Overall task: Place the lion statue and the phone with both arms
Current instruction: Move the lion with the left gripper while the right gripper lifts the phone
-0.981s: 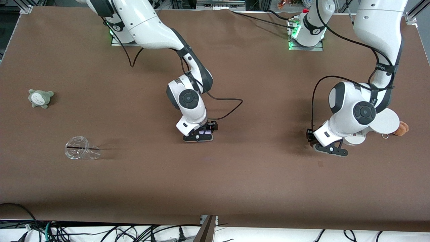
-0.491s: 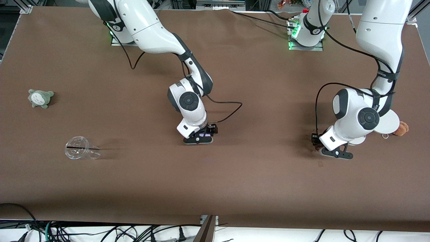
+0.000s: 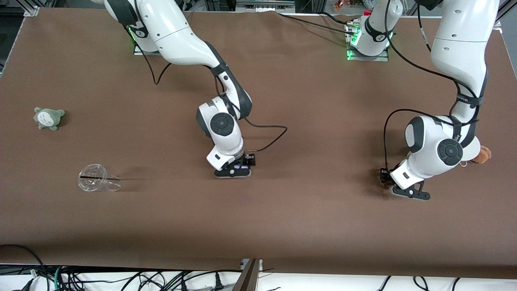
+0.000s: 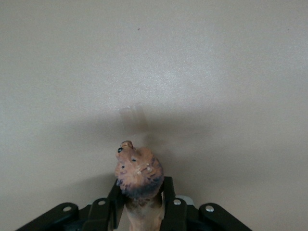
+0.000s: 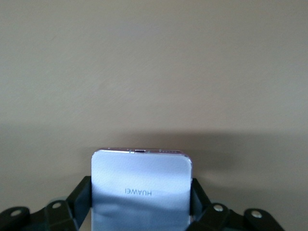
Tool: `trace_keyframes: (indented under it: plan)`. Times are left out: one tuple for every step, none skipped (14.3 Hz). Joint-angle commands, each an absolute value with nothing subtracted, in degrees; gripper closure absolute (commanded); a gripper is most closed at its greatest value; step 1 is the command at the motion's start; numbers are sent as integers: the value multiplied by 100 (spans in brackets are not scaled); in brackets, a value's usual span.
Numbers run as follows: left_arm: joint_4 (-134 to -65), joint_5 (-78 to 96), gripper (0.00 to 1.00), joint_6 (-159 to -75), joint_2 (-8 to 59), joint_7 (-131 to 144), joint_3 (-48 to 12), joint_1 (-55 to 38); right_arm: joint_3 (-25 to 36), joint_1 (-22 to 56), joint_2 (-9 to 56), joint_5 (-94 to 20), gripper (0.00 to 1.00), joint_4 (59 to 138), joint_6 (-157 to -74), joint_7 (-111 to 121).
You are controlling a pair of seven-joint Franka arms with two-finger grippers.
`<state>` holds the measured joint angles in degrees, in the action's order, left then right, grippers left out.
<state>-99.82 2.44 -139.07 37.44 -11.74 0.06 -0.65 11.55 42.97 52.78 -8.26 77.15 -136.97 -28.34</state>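
Note:
The phone [image 5: 139, 185], a pale lavender slab, sits between the fingers of my right gripper [image 5: 140, 193], which is shut on its two long edges. In the front view the right gripper [image 3: 240, 165] hangs low over the middle of the table, with a strip of the phone [image 3: 243, 166] showing under the wrist. My left gripper [image 4: 141, 192] is shut on the lion statue [image 4: 138, 169], whose orange-brown head with its dark mane sticks out past the fingertips. In the front view the left gripper [image 3: 387, 184] is low over the table toward the left arm's end, and the lion statue [image 3: 386, 187] is mostly hidden.
A grey-green plush [image 3: 49, 118] lies toward the right arm's end. A clear plastic cup [image 3: 97, 182] lies on its side nearer the front camera than that plush. A tan plush with a metal ring [image 3: 482, 154] sits beside the left arm's wrist.
The right gripper has shut on the phone and shifted slightly toward the front camera. The left arm has carried the lion statue toward the front camera.

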Motion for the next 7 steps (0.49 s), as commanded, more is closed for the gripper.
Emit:
trace_keyframes:
  plan:
    - [-9826, 298, 0, -13852, 3832, -1257, -61, -9, 1160, 3764, 5028, -835, 77, 7734, -13360, -2191]
    - [-9826, 299, 0, -13817, 3780, -1274, -70, -9, 1160, 3614, 5001, -844, 77, 7760, -13307, -1893]
    - [-9826, 308, 0, -13790, 3727, -1266, -79, -44, 1169, 3464, 4975, -844, 76, 7752, -13194, -1698]
    - [-9826, 334, 0, -13720, 3587, -1240, -157, -44, 1169, 3315, 4940, -844, 76, 7752, -13131, -1653]
    - [-9826, 334, 0, -13624, 3534, -1239, -202, -35, 1247, 3235, 4922, -818, 76, 7769, -13070, -1600]
    - [-9809, 334, 0, -13606, 3472, -1239, -202, -44, 1448, 3173, 4931, -783, 76, 7787, -12956, -1469]
    - [-9800, 334, 0, -13605, 3454, -1239, -202, -44, 1572, 3147, 4931, -800, 76, 7787, -12885, -1163]
